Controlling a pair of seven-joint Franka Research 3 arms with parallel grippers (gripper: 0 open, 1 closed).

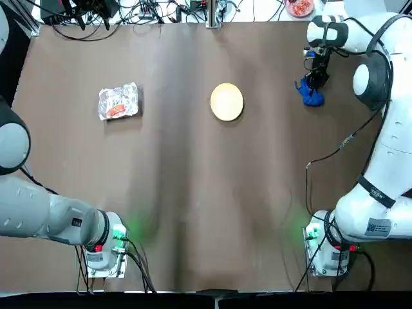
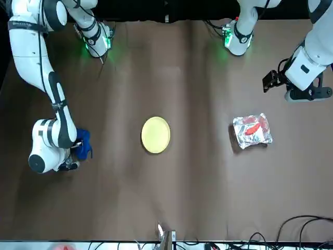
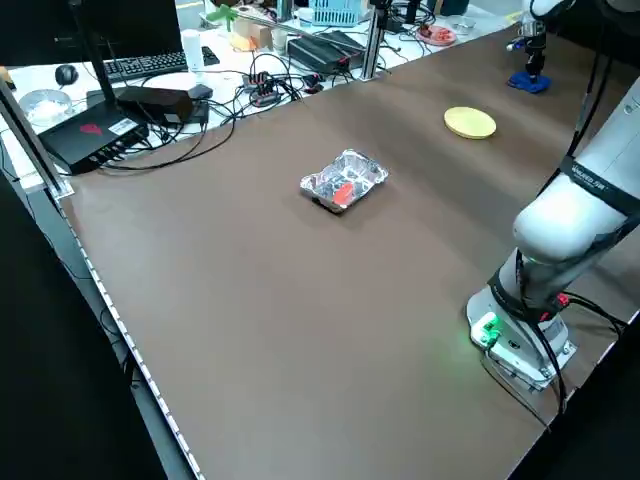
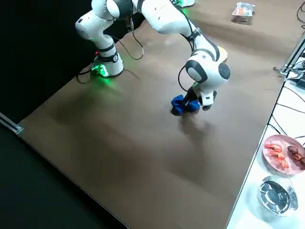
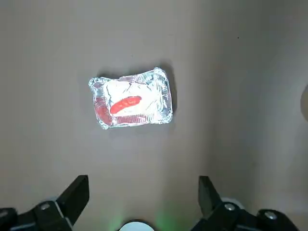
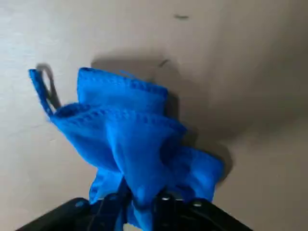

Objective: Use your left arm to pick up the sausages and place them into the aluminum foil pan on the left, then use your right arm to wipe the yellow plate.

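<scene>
The left jaws (image 5: pixel 143 192) are spread wide with nothing between them, held above the tabletop (image 1: pixel 174 193) on the robot's left side. The right jaws (image 6: pixel 142 197) are closed on a bunched blue cloth (image 6: pixel 134 139), pinching it so its folds and a small loop spread out past the fingertips; whether the cloth touches the tabletop, I cannot tell. Out ahead of the left jaws and apart from them sits the foil pan (image 5: pixel 162 84), crinkled at the rim, with the single orange-red sausage piece (image 5: pixel 126 104) lying inside it, touching neither finger. Farther toward the right jaws, the round yellow plate (image 1: pixel 226 102) lies flat, between the foil pan and the cloth-holding jaws, well apart from both. Past the right jaws, on a white surface (image 4: pixel 245 210) beyond the tabletop's far edge, a pink plate (image 4: pixel 269 157) carries reddish and dark food pieces, with a round foil bowl (image 4: pixel 275 196) just beside it. Beyond the pan from the left jaws, black cables (image 3: pixel 235 105) tangle on that same far side.
</scene>
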